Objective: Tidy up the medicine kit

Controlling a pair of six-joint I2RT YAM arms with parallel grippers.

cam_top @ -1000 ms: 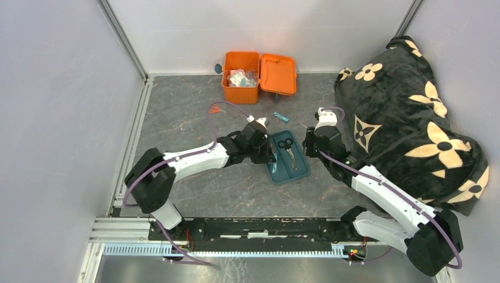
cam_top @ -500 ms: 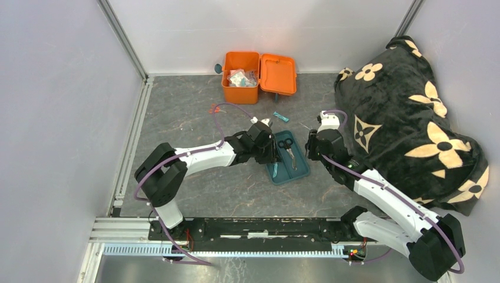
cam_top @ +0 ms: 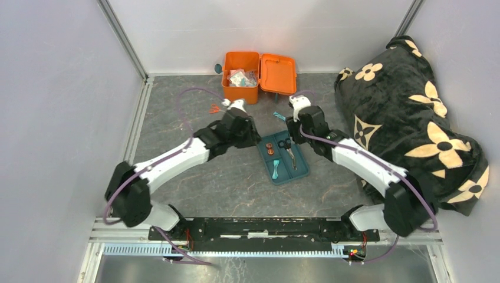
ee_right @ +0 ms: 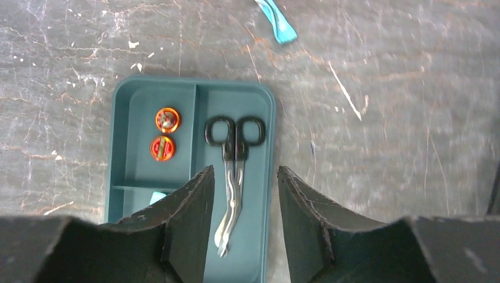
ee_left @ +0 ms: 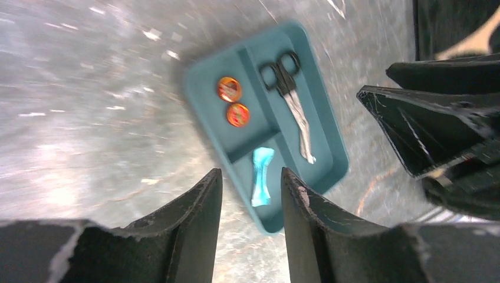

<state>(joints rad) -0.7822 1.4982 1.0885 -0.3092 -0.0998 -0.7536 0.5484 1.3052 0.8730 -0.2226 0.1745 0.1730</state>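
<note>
The orange medicine kit (cam_top: 240, 76) stands open at the back, its lid (cam_top: 278, 74) laid to the right and packets inside. A teal tray (cam_top: 301, 172) in the middle holds black-handled scissors (ee_right: 234, 147), two orange discs (ee_left: 230, 89) and a light blue piece (ee_left: 261, 177). My left gripper (ee_left: 250, 183) hangs open and empty above the tray's left side. Just behind the tray, my right gripper (ee_right: 244, 177) is raised, open and empty too. Another light blue piece (ee_right: 276, 20) lies on the table between tray and kit.
A black blanket with cream flowers (cam_top: 413, 124) fills the right side, close to the right arm. A small orange-red item (cam_top: 214, 108) lies left of the left wrist. White walls and metal rails border the grey table (cam_top: 194, 135).
My left gripper has opened and drawn back to the left off the tray, uncovering two orange discs in it. My right gripper has swung left toward the kit and opened a little wider.
</note>
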